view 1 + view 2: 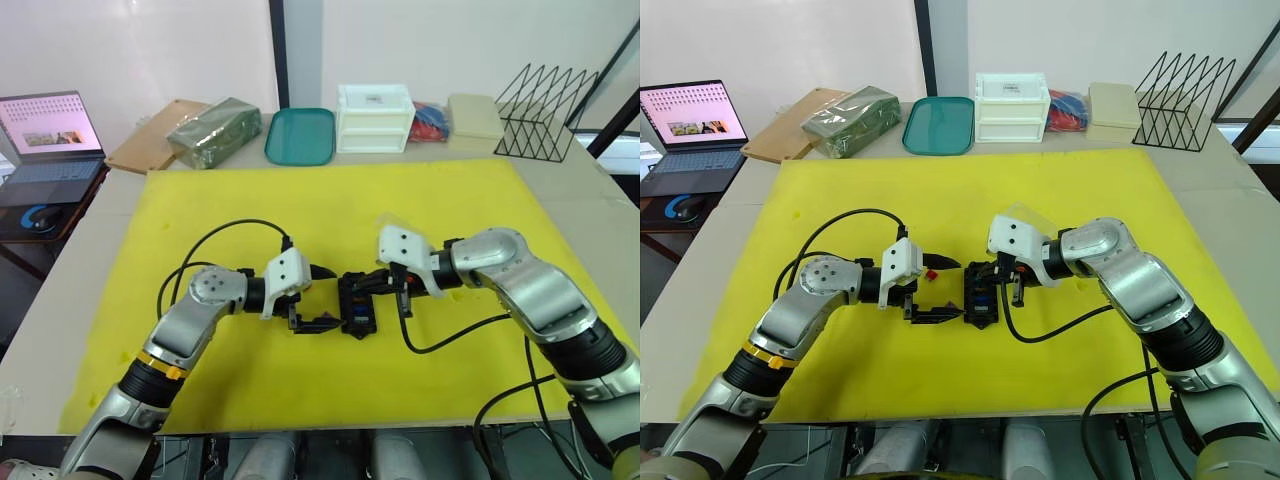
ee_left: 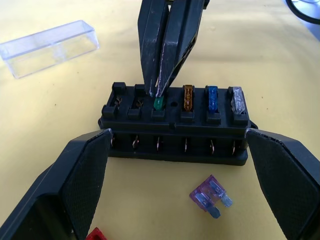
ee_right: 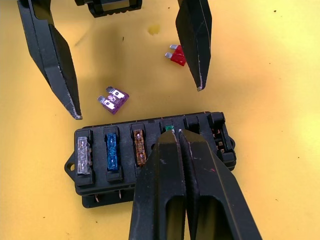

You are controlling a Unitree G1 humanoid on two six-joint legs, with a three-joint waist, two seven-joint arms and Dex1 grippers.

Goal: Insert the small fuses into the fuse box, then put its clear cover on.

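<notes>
The black fuse box (image 2: 175,136) lies mid-mat between both grippers. Amber (image 2: 188,97), blue (image 2: 212,98) and grey (image 2: 236,98) fuses sit in its slots. My right gripper (image 3: 175,132) reaches in from the right, shut on a green fuse (image 2: 159,103) that stands in a slot. My left gripper (image 1: 320,297) stands open just left of the box, with one finger off each end of it. A purple fuse (image 3: 114,100) and a red fuse (image 3: 176,55) lie loose on the mat beside the box. The clear cover (image 2: 47,47) rests on the mat behind my right wrist.
The yellow mat (image 1: 330,200) covers most of the table. Along the back stand a teal tray (image 1: 300,135), a white drawer unit (image 1: 375,118), a wire rack (image 1: 540,110) and a green packet (image 1: 215,130). A laptop (image 1: 50,135) sits far left.
</notes>
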